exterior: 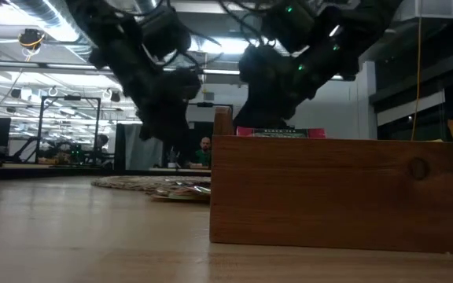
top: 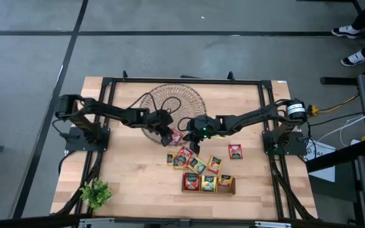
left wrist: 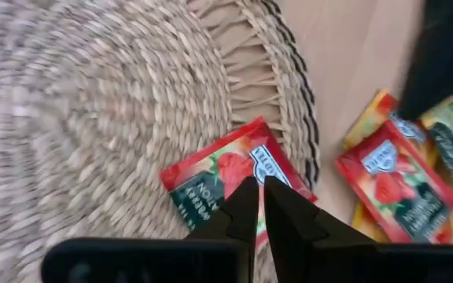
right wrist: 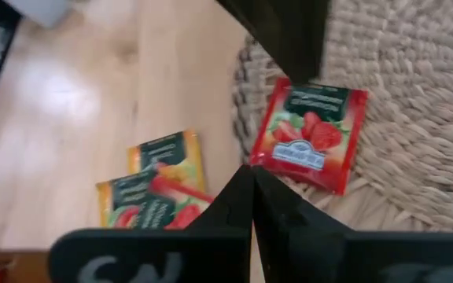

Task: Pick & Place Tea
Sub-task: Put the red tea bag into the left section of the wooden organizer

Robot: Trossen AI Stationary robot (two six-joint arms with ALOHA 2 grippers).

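Observation:
My left gripper [left wrist: 259, 196] hangs over the near right rim of the round wicker dish [top: 170, 104], shut and empty above a red strawberry tea sachet [left wrist: 230, 177], which also shows in the right wrist view [right wrist: 313, 137]. My right gripper [right wrist: 250, 179] is shut and empty. It hovers just right of that sachet, above the table beside the dish [right wrist: 415, 94]. Several more sachets [top: 194, 163] lie flat on the table in a loose cluster, and one red sachet [top: 235, 151] lies apart. The wooden tray [top: 208, 183] holds three sachets standing in its compartments. My left gripper has its two fingers closed above the red sachet. The fingers [right wrist: 289, 47] slant down from the table's left. The sachet lies tilted over the dish's fringed rim [left wrist: 289, 118].
The two grippers are close together at the dish's near right edge, my right arm [left wrist: 447, 55] dark just beyond the sachets. A small green plant [top: 96, 193] stands at the near left corner. The tray's wooden wall [exterior: 336, 192] fills the low view's foreground. Bare wood [top: 125, 171] lies near left.

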